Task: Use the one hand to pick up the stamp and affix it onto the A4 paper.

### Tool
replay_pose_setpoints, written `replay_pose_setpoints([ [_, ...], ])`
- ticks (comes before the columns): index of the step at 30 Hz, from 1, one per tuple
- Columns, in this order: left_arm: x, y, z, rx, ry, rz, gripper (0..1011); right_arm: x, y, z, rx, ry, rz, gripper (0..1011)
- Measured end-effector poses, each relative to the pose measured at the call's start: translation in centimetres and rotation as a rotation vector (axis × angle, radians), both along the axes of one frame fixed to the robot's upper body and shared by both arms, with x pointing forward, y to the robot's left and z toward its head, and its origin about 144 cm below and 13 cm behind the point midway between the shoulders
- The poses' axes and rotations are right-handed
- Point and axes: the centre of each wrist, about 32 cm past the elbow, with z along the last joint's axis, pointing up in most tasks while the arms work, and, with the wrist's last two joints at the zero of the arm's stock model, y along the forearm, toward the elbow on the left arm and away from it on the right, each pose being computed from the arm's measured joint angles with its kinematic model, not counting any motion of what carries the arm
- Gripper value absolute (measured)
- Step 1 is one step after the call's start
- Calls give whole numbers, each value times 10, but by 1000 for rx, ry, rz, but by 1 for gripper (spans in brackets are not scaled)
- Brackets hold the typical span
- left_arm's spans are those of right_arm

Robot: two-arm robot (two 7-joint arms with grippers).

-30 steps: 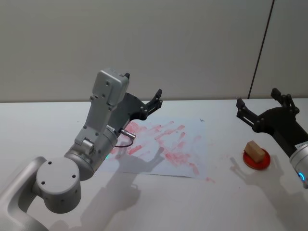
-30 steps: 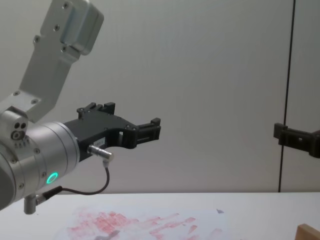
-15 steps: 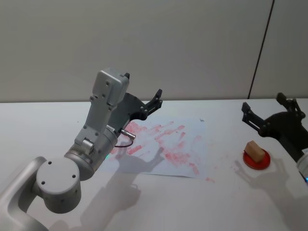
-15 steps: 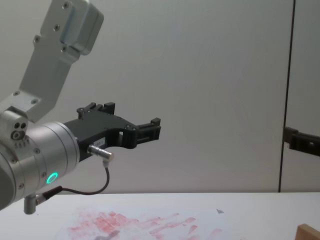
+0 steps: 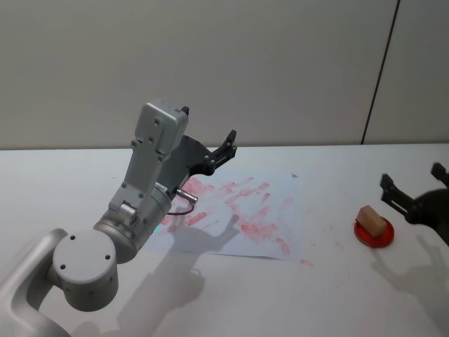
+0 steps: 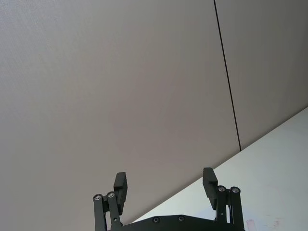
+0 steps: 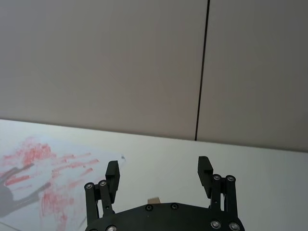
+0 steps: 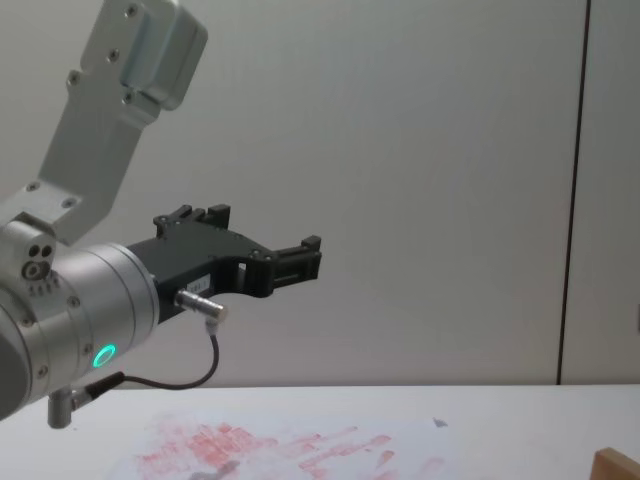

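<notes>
The black short-fingered right hand (image 5: 412, 180), spread wide and empty, hangs just beside and above the small tan wooden stamp block (image 5: 370, 218) on its round red ink pad (image 5: 382, 237), which looks light, rigid and best pinched across its plain side faces, while the left gripper (image 5: 208, 123) idles raised and open.
</notes>
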Motion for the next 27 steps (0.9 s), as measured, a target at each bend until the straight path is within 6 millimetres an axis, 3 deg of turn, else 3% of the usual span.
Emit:
replay_pose_setpoints([
  [11,0,0,0,0,0,0,1001,-4,-10,-7,-40,114,-38,1001],
  [27,0,0,0,0,0,0,1001,26,0,-21,-101,249,-8,1001],
])
